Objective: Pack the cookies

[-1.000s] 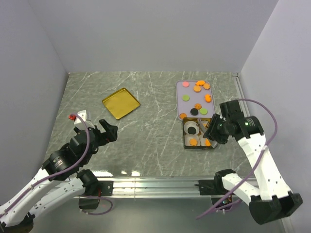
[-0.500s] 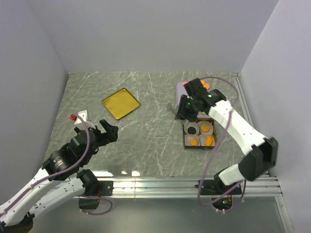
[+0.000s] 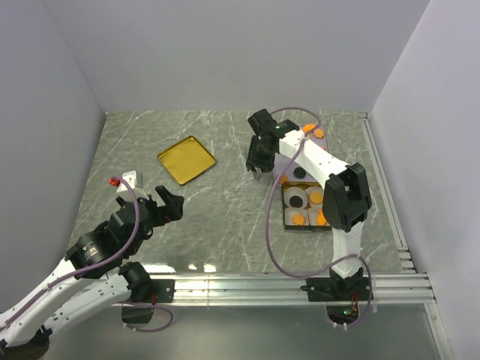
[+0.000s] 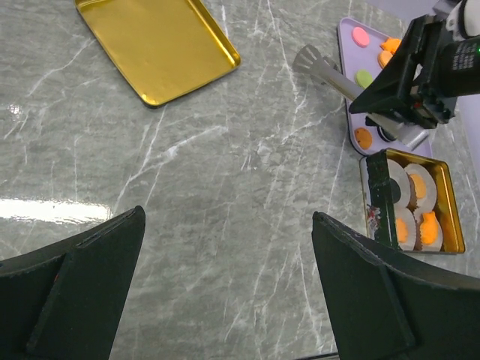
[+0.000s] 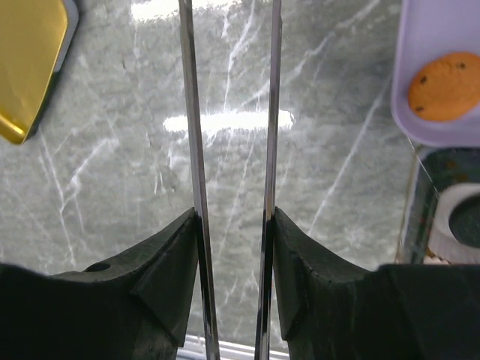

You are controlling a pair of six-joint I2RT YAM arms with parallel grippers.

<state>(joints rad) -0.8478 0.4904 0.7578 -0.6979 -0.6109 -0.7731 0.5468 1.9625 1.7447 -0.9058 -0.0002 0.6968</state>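
**Tongs out over bare worktop, cookies split between tray and tin**

Far left: left gripper [image 3: 169,198] parked near its base, jaws spread as wide as they go, nothing in them. We read it as idle, held out of the working lane.

Next right: gold lid [image 3: 186,159] lies flat, inside up, well apart from the tin. We judge it is set aside for closing once the tin is full.

Centre: right gripper [image 5: 233,225] reaches across the grey marbled worktop [image 3: 225,202], jaws part-closed and clamped on a pair of metal tongs [image 4: 324,67]. The blades run parallel with a gap between them. The tips fall outside the wrist view; from the left wrist view the scalloped end appears to carry nothing. It hangs just left of the tray, over bare stone.

Right: lavender tray [image 5: 420,45] carries the loose cookies [image 5: 444,96], small flat discs, mostly orange, one of them dark-flecked, plus a pink and a green one. The arm hides part of the tray from above.

Nearest the bases: open tin [image 4: 373,206] just beside the tray, holding four white paper cups [image 5: 454,199]; three show orange cookies, one shows something dark. Packing is partly done, in our view.
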